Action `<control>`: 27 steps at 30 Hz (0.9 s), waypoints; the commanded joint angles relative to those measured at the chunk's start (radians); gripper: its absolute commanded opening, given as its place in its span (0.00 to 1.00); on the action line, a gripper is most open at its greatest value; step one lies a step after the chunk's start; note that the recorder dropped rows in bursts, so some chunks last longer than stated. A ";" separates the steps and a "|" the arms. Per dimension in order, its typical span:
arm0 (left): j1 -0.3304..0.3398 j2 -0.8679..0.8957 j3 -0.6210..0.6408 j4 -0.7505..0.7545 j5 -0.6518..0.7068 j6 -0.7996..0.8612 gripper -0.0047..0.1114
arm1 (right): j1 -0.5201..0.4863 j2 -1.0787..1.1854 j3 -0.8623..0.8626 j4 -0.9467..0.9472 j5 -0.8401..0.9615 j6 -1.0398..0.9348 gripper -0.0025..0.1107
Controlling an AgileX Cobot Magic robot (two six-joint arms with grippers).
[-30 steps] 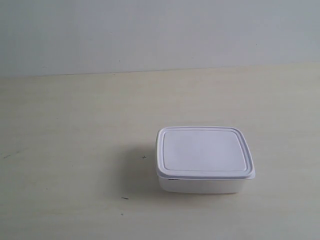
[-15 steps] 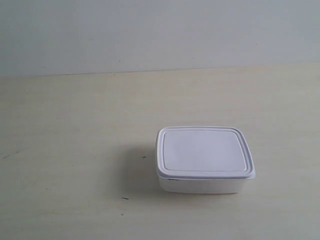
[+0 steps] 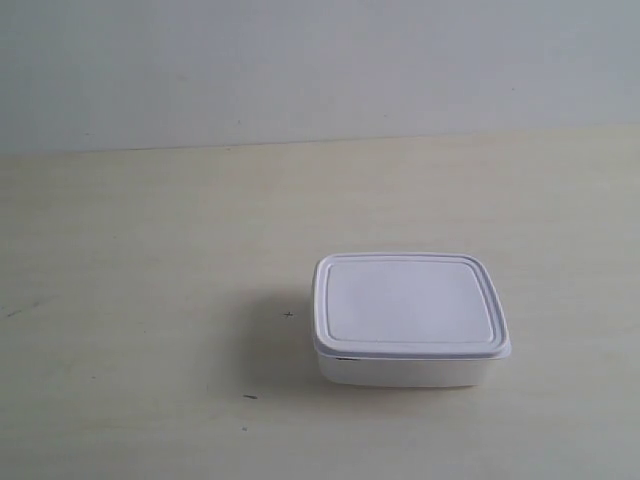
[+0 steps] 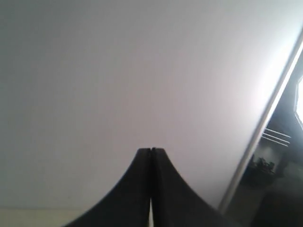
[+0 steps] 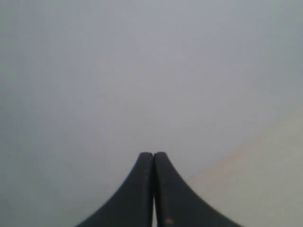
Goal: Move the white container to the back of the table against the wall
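The white container [image 3: 408,318], lid on, sits on the table [image 3: 150,250] at the exterior view's front right, well away from the wall [image 3: 300,60]. No arm or gripper shows in the exterior view. The left gripper [image 4: 150,150] is shut, its black fingertips pressed together with nothing between them, facing the plain wall [image 4: 118,71]. The right gripper [image 5: 153,154] is shut and empty too, pointing at the pale wall [image 5: 118,71], with a strip of table [image 5: 265,179] to one side. The container is out of both wrist views.
A few tiny dark specks [image 3: 249,397] mark the tabletop near the container. In the left wrist view, a light metal edge [image 4: 265,123] ends the wall, with dark clutter [image 4: 279,189] past it.
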 commanded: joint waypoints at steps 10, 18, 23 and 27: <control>-0.128 0.415 -0.016 0.130 -0.260 -0.034 0.04 | -0.004 0.401 -0.107 1.067 0.515 -1.192 0.02; -0.422 0.556 -0.046 0.003 -0.048 0.147 0.04 | -0.004 0.581 -0.107 0.972 0.521 -1.249 0.02; -0.591 0.645 -0.088 -0.063 0.077 0.232 0.04 | 0.019 0.636 -0.107 0.952 0.533 -1.249 0.02; -0.699 0.715 -0.123 -0.093 0.216 0.277 0.04 | 0.112 0.667 -0.107 0.908 0.480 -1.246 0.02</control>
